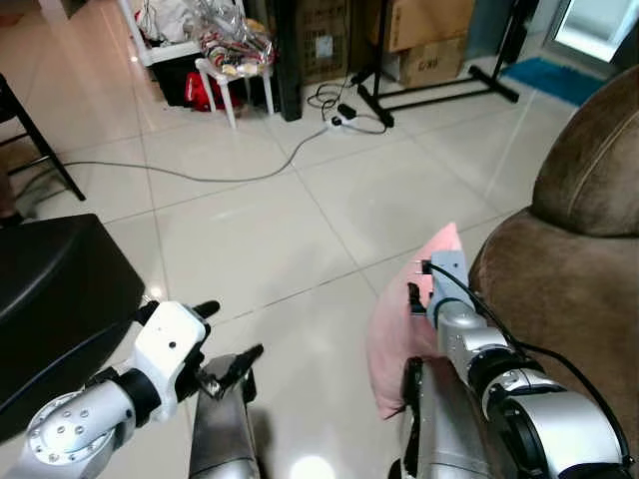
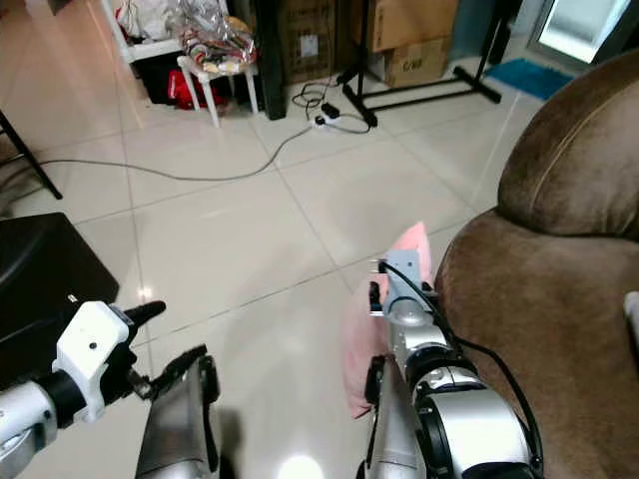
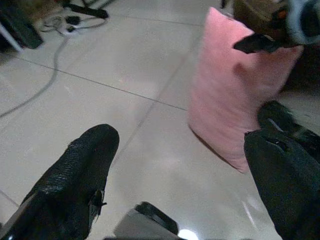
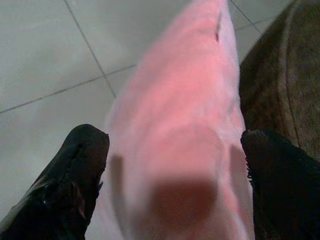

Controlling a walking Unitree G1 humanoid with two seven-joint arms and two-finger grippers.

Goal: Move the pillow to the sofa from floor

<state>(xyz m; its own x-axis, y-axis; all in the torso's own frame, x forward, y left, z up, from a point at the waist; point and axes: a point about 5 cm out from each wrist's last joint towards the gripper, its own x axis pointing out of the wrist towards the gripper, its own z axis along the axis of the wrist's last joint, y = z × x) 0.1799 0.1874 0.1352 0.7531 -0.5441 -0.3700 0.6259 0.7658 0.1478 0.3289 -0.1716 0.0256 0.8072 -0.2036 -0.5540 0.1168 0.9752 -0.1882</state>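
standing on its lower edge on the tiled floor (image 1: 250,230), the pink pillow (image 1: 399,339) leaned close beside the brown sofa (image 1: 569,269), near its front corner. from the right wrist view, the pillow (image 4: 185,150) was between the two black fingers (image 4: 75,170) of the right gripper (image 1: 414,291), one finger on each side of it. the jaws stood wide around the pillow, and i could not tell if the pads were touching the fabric or only near it. the left wrist view showed one black finger (image 3: 255,44) of the right gripper against the upper part of the pillow (image 3: 235,100), where the fabric looked a little dented.

the left gripper (image 1: 225,349) was low over the floor, well apart from the pillow, on the robot's left side. its fingers (image 3: 75,175) were spread wide and held nothing.

a black seat or cushion (image 1: 50,299) was at the left edge of the head view. farther back, a grey cable (image 1: 200,178) ran over the tiles to a power strip (image 1: 339,120). behind it stood a black stand (image 1: 439,85), some cardboard boxes (image 1: 419,40) and a small white stool (image 1: 235,80) with things piled on it. a blue mat (image 1: 559,78) lay on the floor far behind the sofa.
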